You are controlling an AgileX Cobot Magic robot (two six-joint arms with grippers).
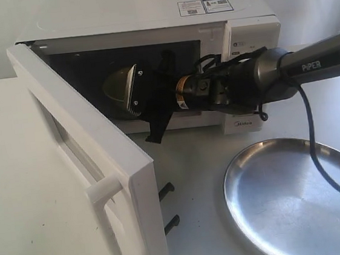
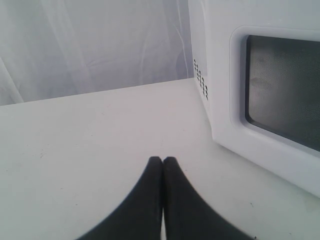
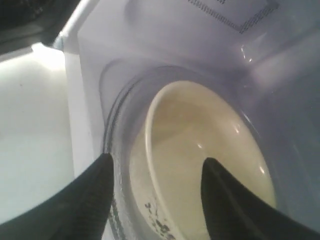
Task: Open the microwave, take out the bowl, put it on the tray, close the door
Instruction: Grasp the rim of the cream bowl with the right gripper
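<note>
White microwave [image 1: 146, 14] at counter's back edge, door [image 1: 88, 160] swung wide open. Cream bowl [image 3: 210, 160] inside. Shiny silver tray [image 1: 299, 199] near front-right corner.

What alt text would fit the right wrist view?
The open right gripper brackets the rim of the cream bowl, one finger outside, one over its inside. The bowl sits on the glass turntable inside the microwave.

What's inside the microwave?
The cream bowl sits on the glass turntable inside the microwave, with the right gripper open, straddling its rim. The bowl's underside is hidden.
</note>
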